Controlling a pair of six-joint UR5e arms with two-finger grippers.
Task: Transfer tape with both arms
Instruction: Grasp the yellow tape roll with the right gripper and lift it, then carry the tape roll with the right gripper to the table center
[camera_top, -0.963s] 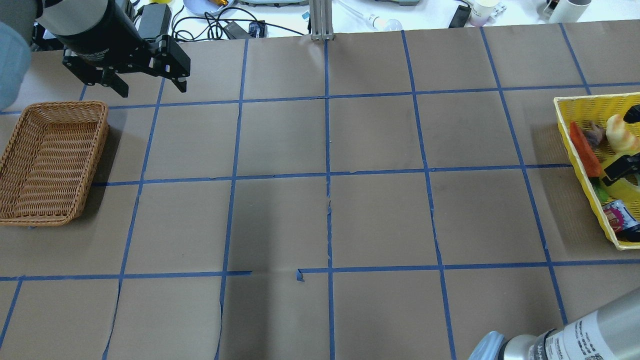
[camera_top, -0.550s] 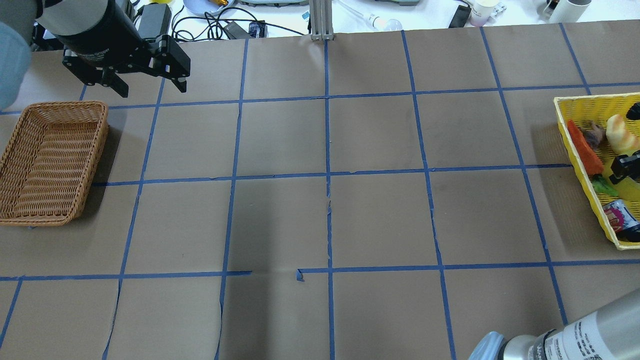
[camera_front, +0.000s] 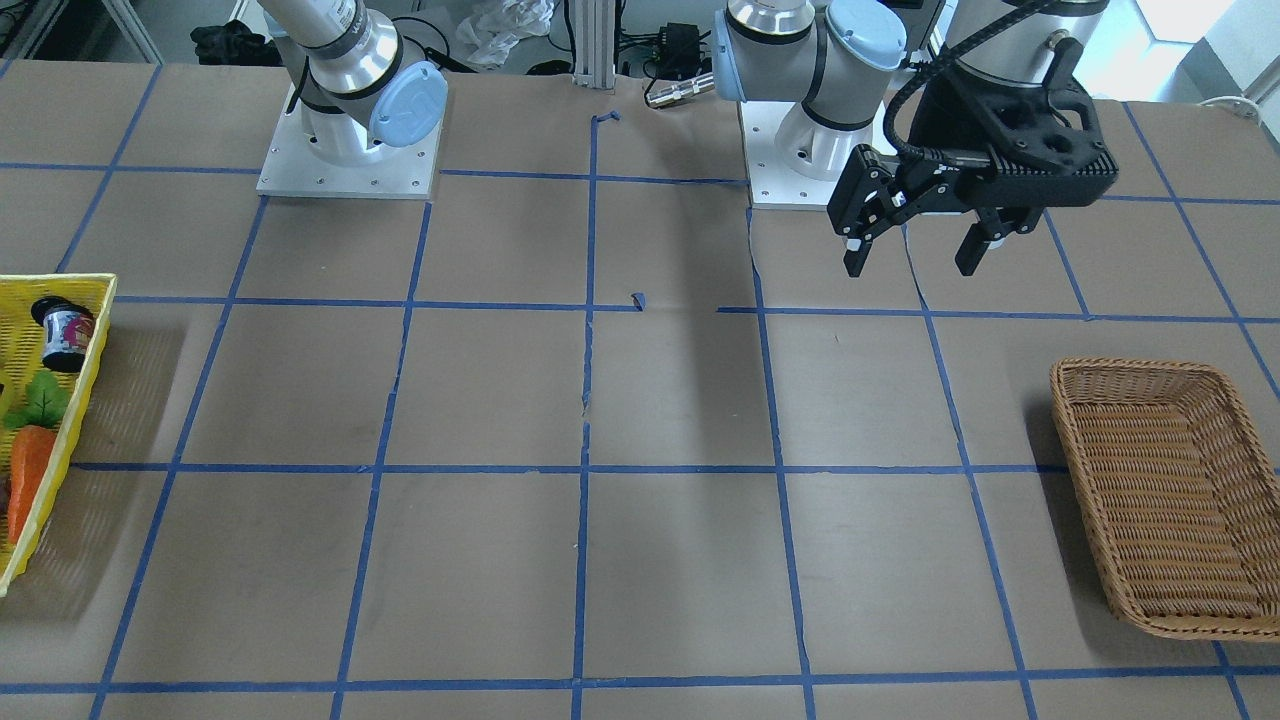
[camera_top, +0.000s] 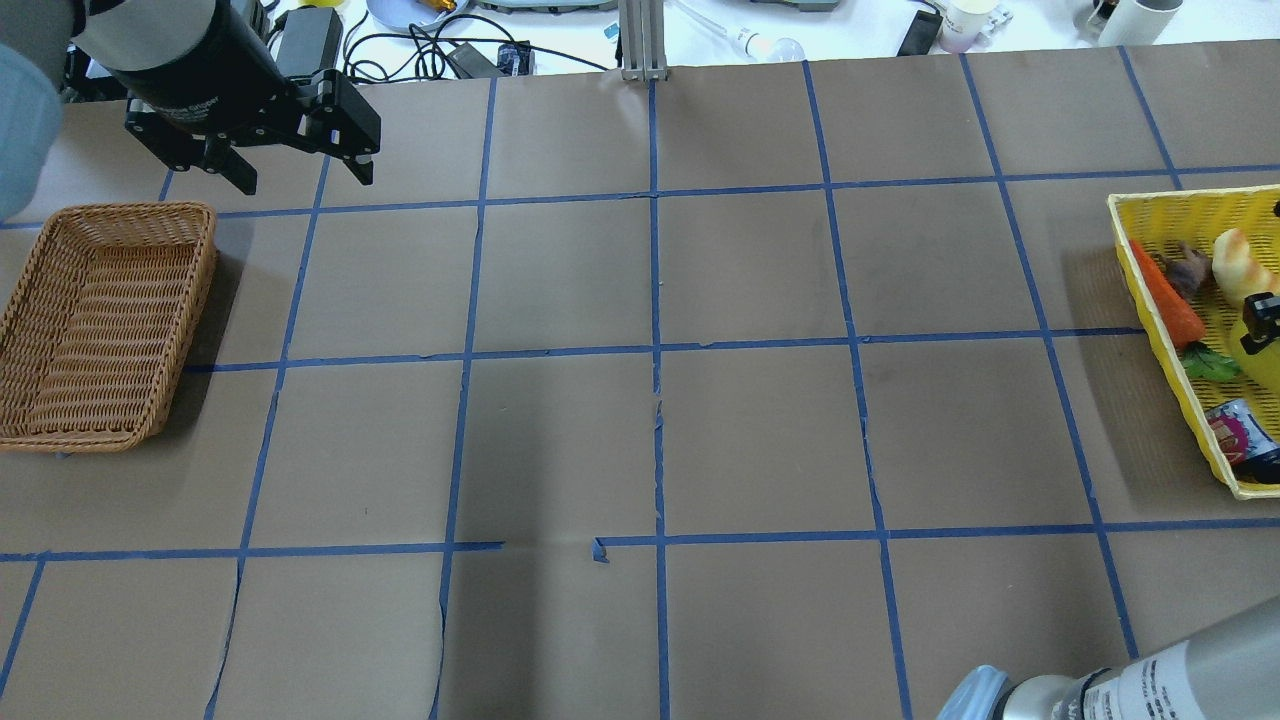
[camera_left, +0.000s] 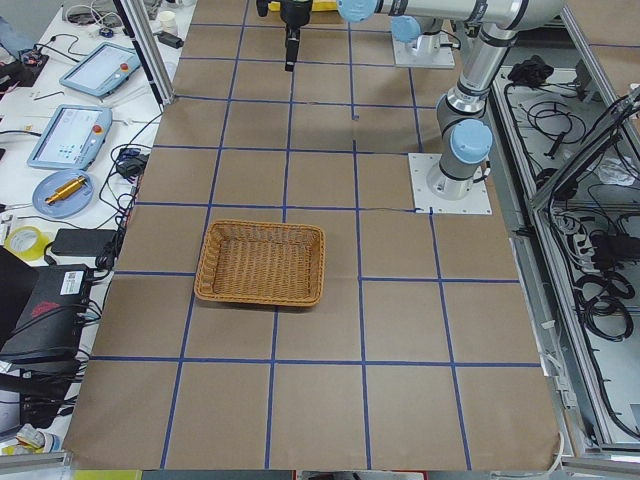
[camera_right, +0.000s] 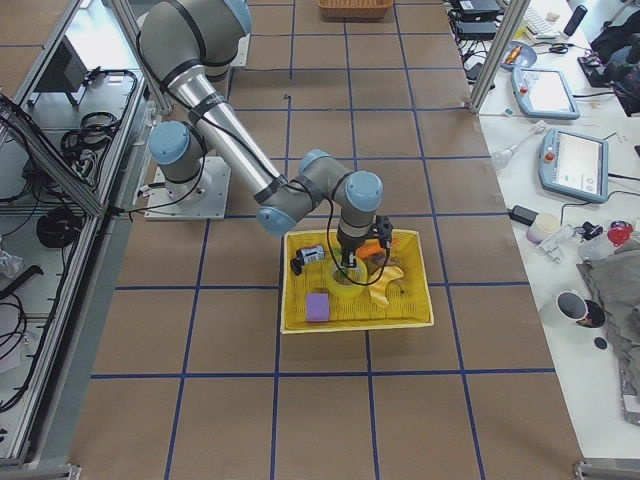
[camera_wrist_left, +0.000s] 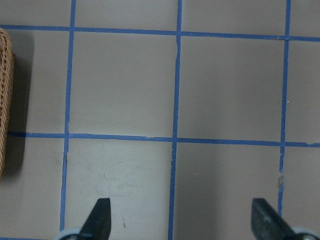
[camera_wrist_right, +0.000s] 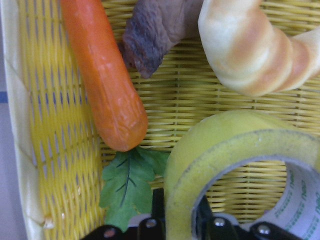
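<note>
Where the yellow basket (camera_right: 355, 327) stands at the robot's right end of the desk (camera_top: 750, 440), the tape (camera_wrist_right: 220, 150) sits inside it, close beside a carrot (camera_wrist_right: 102, 85) and a bread roll (camera_wrist_right: 245, 50). Its ring opening faces up toward the wrist camera, slightly tilted. The right end effector (camera_wrist_right: 182, 225) is rising, closed on it. One finger is outside the ring wall and one inside the core, and they appear closed on that wall, though the contact itself lies at the very edge of the wrist view. The right arm is therefore at the tape. The left end effector (camera_top: 305, 180) hangs well apart at the opposite end of the desk, just beyond the far rim of the wicker basket (camera_top: 130, 208), with its fingers spread wide and nothing between them. The tape thus lies the whole width of the desk away from the left arm, toward the robot's right. Any hand-over probably depends on the right arm carrying the ring toward the middle squares, with the free side of the wall presented to the open left fingers.
</note>
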